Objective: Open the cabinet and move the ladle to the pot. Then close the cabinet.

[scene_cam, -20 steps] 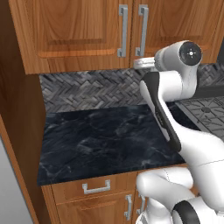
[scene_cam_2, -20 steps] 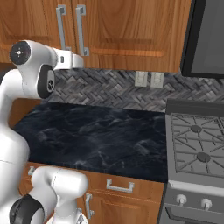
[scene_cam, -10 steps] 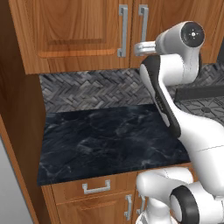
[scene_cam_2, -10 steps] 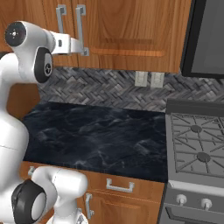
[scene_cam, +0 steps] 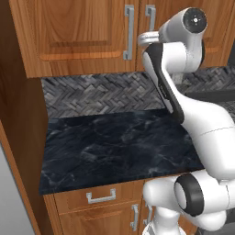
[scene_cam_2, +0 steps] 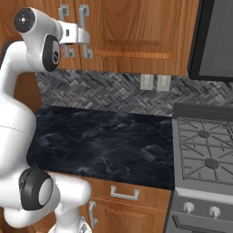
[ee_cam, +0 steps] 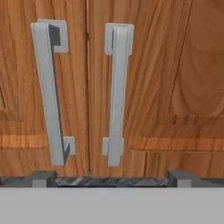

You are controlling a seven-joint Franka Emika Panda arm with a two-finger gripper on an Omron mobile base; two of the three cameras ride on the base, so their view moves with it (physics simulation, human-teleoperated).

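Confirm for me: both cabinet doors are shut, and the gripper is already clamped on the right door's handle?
Not quite. Both cabinet doors are shut, but the gripper is open and short of the handles. The hand view shows its fingertips spread wide below both handles, with the right handle untouched.

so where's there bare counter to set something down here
The dark marble counter is bare from the wood side panel across to the stove, back to the herringbone backsplash. It is crowded higher up, where the open gripper faces the cabinet handles.
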